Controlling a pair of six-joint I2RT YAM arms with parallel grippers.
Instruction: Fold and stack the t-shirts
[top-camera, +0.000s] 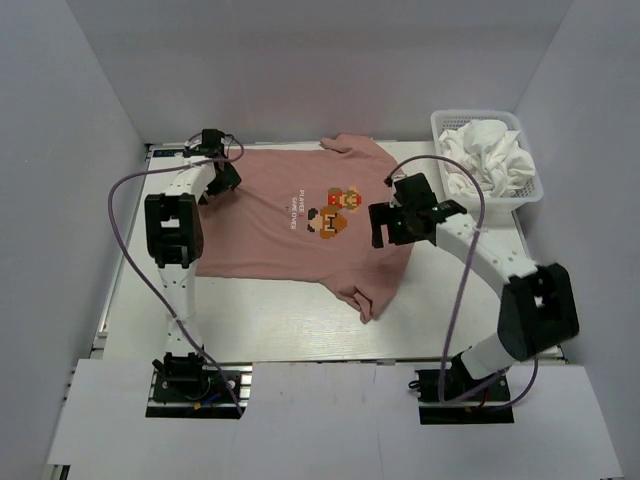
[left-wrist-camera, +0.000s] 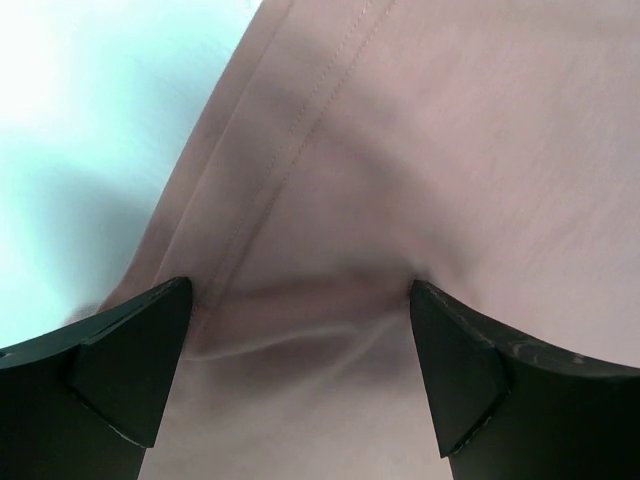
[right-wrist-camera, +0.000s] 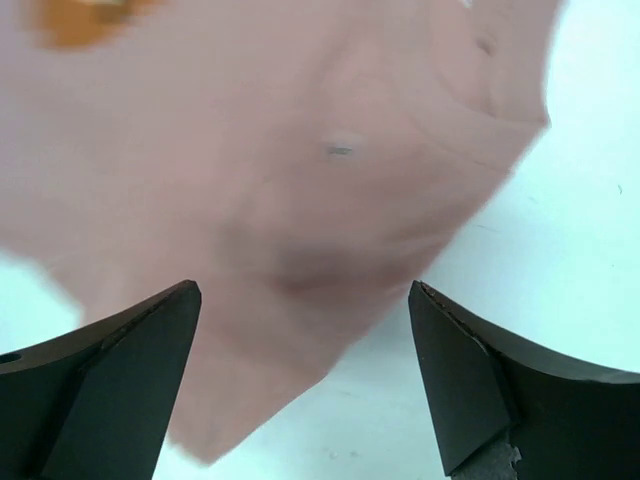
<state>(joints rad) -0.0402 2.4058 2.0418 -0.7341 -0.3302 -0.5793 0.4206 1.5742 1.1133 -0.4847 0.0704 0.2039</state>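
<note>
Across the middle of the bench (top-camera: 300, 345) lies the dusty pink t-shirt (top-camera: 270, 235), spread flat and face up, its pixel-art chest graphic (top-camera: 336, 210) and white text turned sideways, one sleeve pointing to the far edge and the other to the near edge. The left end effector (top-camera: 222, 175) is at the shirt's far left corner, fingers spread wide apart; its wrist view shows the two black fingertips (left-wrist-camera: 150, 340) set down at the cloth beside a stitched hem, with a small ruck of fabric raised between them, nothing clamped. The right end effector (top-camera: 384, 226) is over the shirt's right side, near the graphic, its fingers also wide apart and gripping nothing; its wrist view is blurred but shows pink cloth below and bare bench past the shirt's edge, and the fingers are held clear above the fabric. Well apart from the pink shirt, at the far right corner, a white mesh basket (top-camera: 527, 190) holds crumpled white t-shirts (top-camera: 488, 152).
</note>
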